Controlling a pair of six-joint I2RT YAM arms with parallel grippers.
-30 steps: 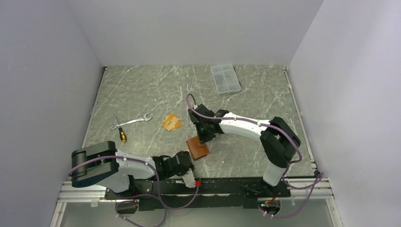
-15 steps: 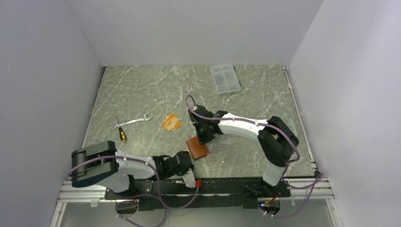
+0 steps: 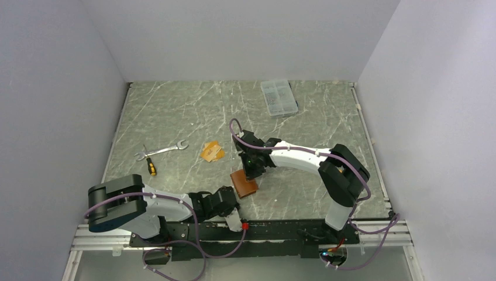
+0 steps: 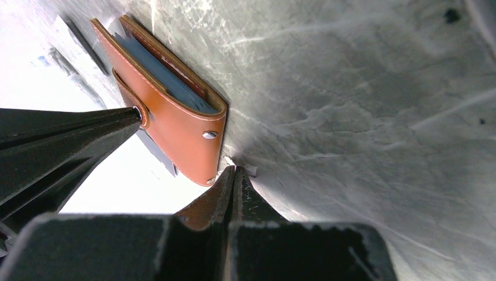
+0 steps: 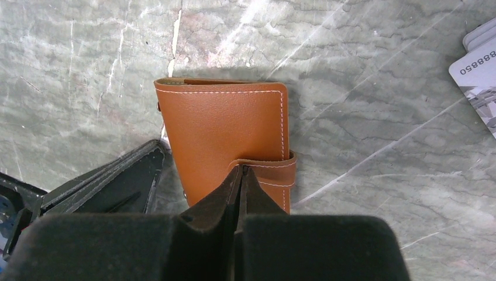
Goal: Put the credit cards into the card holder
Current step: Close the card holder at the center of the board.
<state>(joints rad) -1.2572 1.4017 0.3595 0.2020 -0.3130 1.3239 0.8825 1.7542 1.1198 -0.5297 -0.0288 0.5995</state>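
Note:
The brown leather card holder (image 3: 244,183) lies folded on the marble table between the arms. My right gripper (image 5: 241,168) is shut, its tips pressed against the end of the holder's snap tab (image 5: 266,171); I cannot tell whether it pinches the tab. My left gripper (image 4: 234,170) is shut too, with nothing in it, its tips on the table just off the holder's (image 4: 175,117) near corner. Pale blue-grey pockets show along the holder's edge. Several overlapping orange-tan credit cards lie to the holder's far left. The corner of a silver-grey credit card (image 5: 481,73) shows in the right wrist view.
A wrench (image 3: 164,150) and a small screwdriver (image 3: 151,167) lie at the left. A clear compartment box (image 3: 278,97) sits near the back wall. White walls close in the table on three sides.
The right wrist has shifted slightly left and down over the card holder. The left arm and the holder have not visibly moved.

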